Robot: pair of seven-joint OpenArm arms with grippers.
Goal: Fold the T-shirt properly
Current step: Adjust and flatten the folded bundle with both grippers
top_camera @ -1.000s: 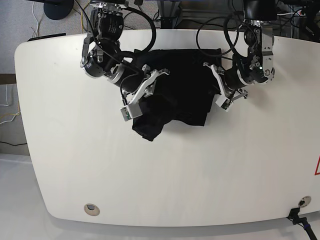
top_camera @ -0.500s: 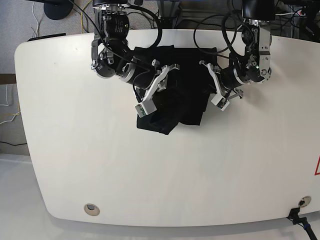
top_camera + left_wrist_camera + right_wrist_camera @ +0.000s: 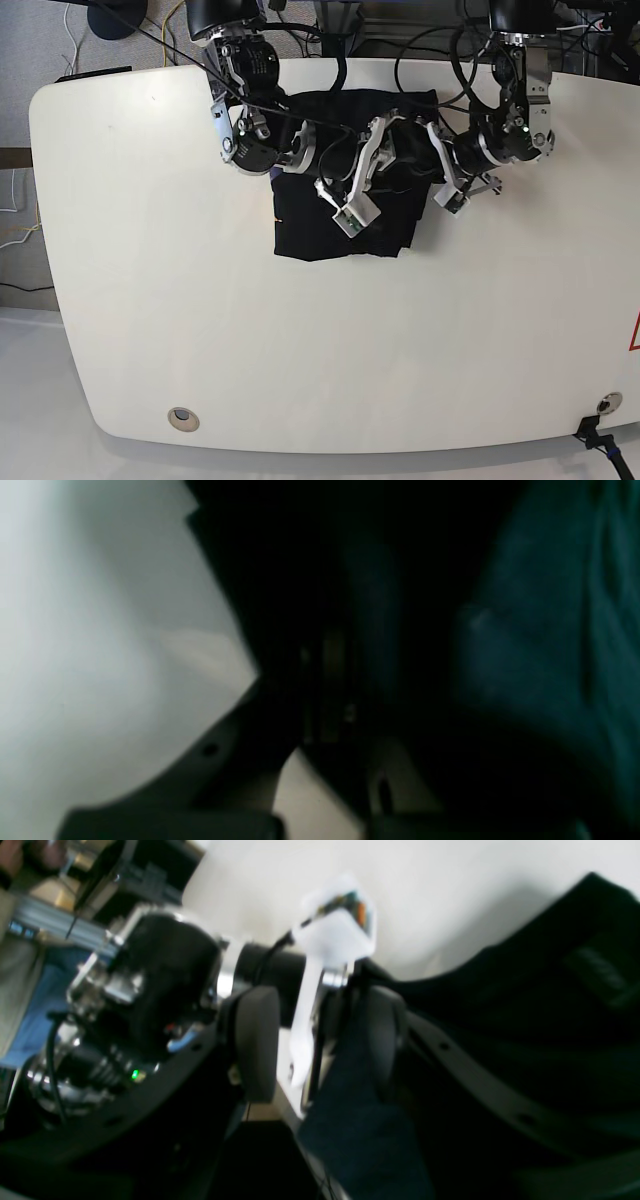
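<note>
The black T-shirt (image 3: 340,215) lies gathered into a roughly rectangular bundle on the far middle part of the white bench (image 3: 300,350), its near edge fairly straight and its far edge close to the bench's far rim; the right pincer (image 3: 365,180) is stretched out over the middle of the cloth, and the right wrist view shows its two dark pads (image 3: 257,1042) standing well apart with a fold of dark cloth lying against one of them, nothing pinched between; the left pincer (image 3: 448,180) sits at the shirt's edge on the base view's right side, its jaws drawn fully together, and its own blurred, dark view shows cloth (image 3: 540,645) close around it, though whether cloth is pinched cannot be told.
</note>
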